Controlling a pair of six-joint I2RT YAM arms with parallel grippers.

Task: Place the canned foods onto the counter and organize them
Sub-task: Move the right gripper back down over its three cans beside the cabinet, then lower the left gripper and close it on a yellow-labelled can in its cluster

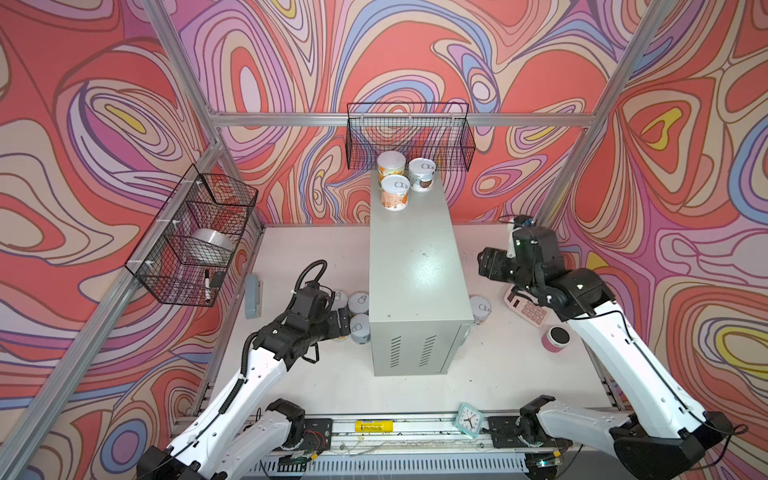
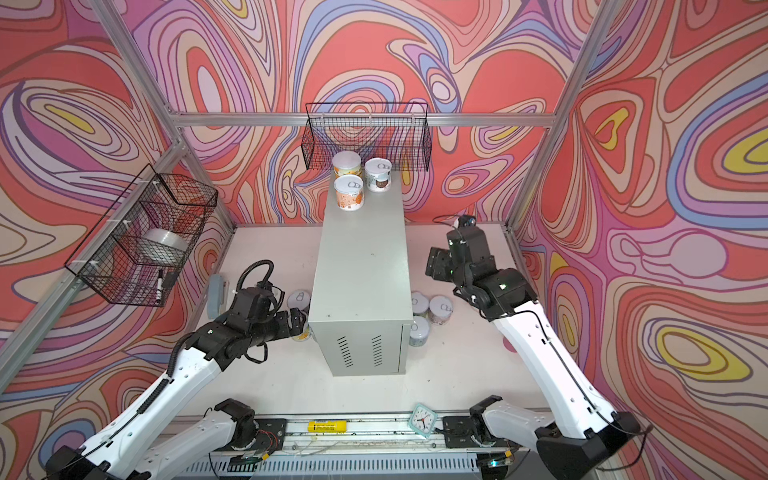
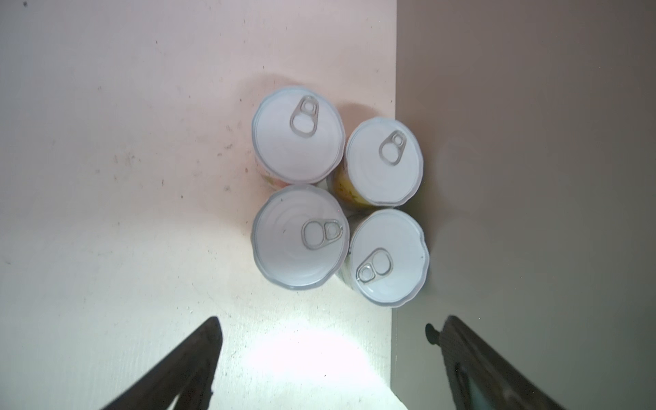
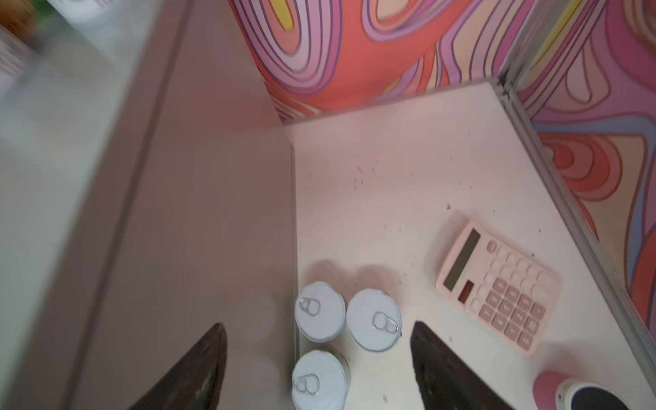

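Note:
The counter [image 1: 415, 266] is a tall light-grey box in mid-table, with three canned foods [image 1: 395, 192] grouped at its far end. On the table left of it stand several tins [image 3: 298, 135] with pull-tab lids. My left gripper [image 3: 328, 340] hovers over them, open and empty, also seen in a top view [image 1: 345, 323]. Three more tins [image 4: 373, 319] stand against the counter's right side [image 2: 440, 309]. My right gripper [image 4: 318, 328] hangs open high above them, holding nothing, and shows in a top view [image 1: 486, 264].
A pink calculator [image 4: 497, 287] and a small pink cylinder with a black top [image 1: 556, 338] lie right of the tins. Wire baskets hang on the back wall [image 1: 409, 137] and the left wall [image 1: 195, 237]. A grey stapler-like object [image 1: 252, 296] lies left. A clock [image 1: 470, 419] sits at the front rail.

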